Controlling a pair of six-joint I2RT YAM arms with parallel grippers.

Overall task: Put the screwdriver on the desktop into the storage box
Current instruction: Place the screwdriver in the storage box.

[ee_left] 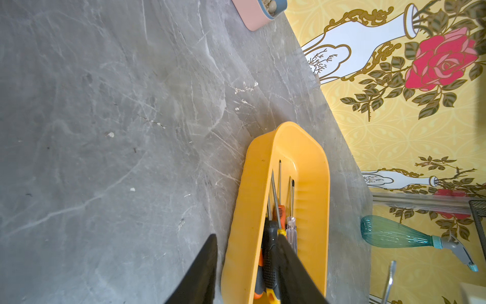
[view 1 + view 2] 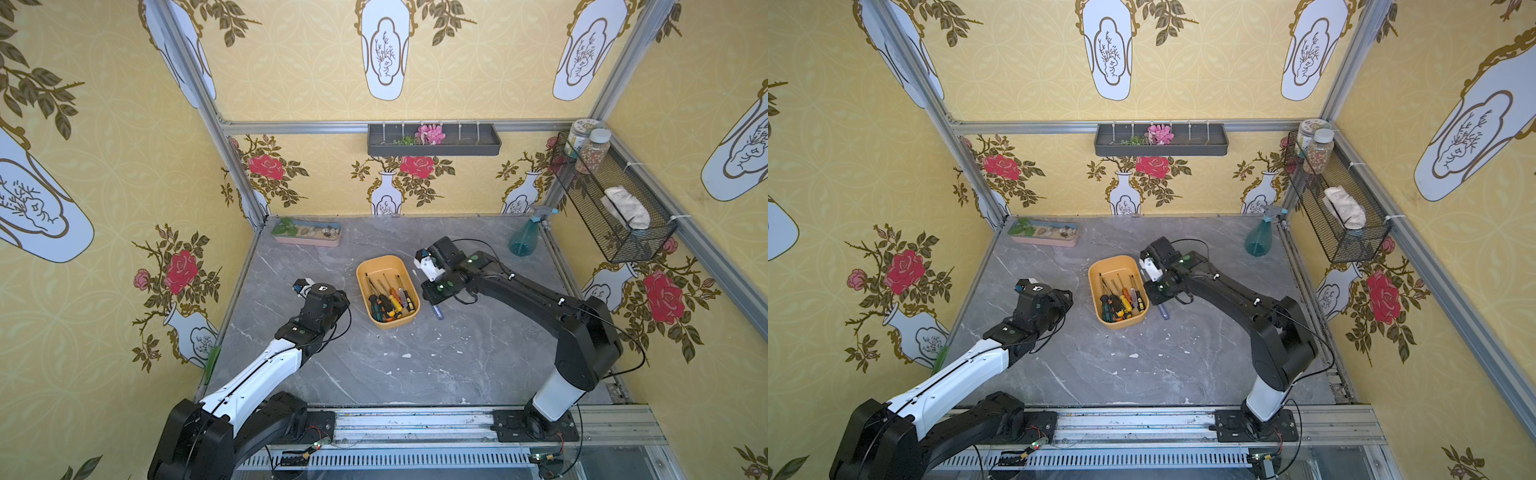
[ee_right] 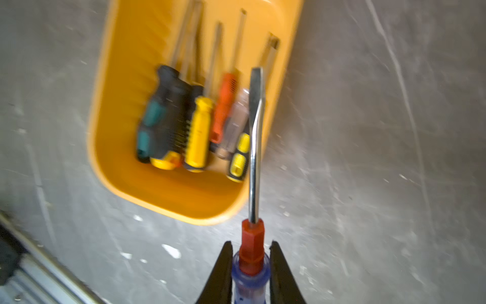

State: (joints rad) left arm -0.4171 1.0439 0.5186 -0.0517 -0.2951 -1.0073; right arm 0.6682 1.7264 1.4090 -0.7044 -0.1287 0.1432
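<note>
Now the right tool [image 3: 251, 245] is clenched on the screwdriver [image 3: 253, 184], its jaws pinching the blue handle just behind the red collar, with the flat blade pointing ahead. In the right wrist view the blade overlaps the near long rim of the storage box [image 3: 168, 194], while the handle hangs outside it, apparently lifted off the bench [image 2: 415, 374]. Several other screwdrivers [image 2: 388, 297] already lie side by side in the box. The left tool [image 1: 247, 237] stands parted and empty, off to the box's left side. So the pickup looks done; what remains is carrying this one over the rim, letting go, and drawing back.
</note>
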